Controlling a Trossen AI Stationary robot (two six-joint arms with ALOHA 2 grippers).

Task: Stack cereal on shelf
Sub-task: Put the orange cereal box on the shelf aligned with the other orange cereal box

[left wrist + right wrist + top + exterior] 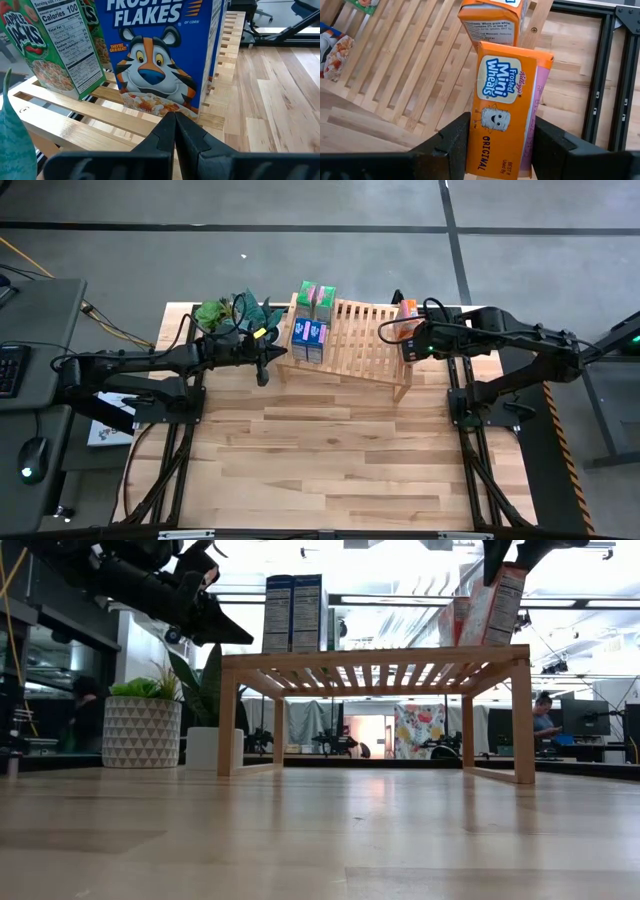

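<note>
The light-wood shelf [350, 345] stands at the table's far middle. Two green cereal boxes [316, 295] and two blue ones [308, 338] stand upright on its left end; the blue [160, 55] and a green one [55, 45] fill the left wrist view. One orange box [492, 20] stands at the shelf's far right corner. My right gripper [502, 150] is shut on a second orange box [505, 105] above the shelf's right end. My left gripper [265, 362] is shut and holds nothing, just off the shelf's left edge in front of the blue boxes. My right gripper pinches the orange box by its two broad sides [540, 125] near its upper end, one finger on each side. The fingers come steeply from above. The box hangs tilted, its lower end [482, 640] at the shelf's top; whether it rests there I cannot tell.
Two potted plants [212, 312] [142, 725] stand left of the shelf, behind my left arm. Bare wood planks [330, 450] stretch from the shelf to the table's near edge. A desk with a keyboard and mouse [30, 455] lies off the table's left.
</note>
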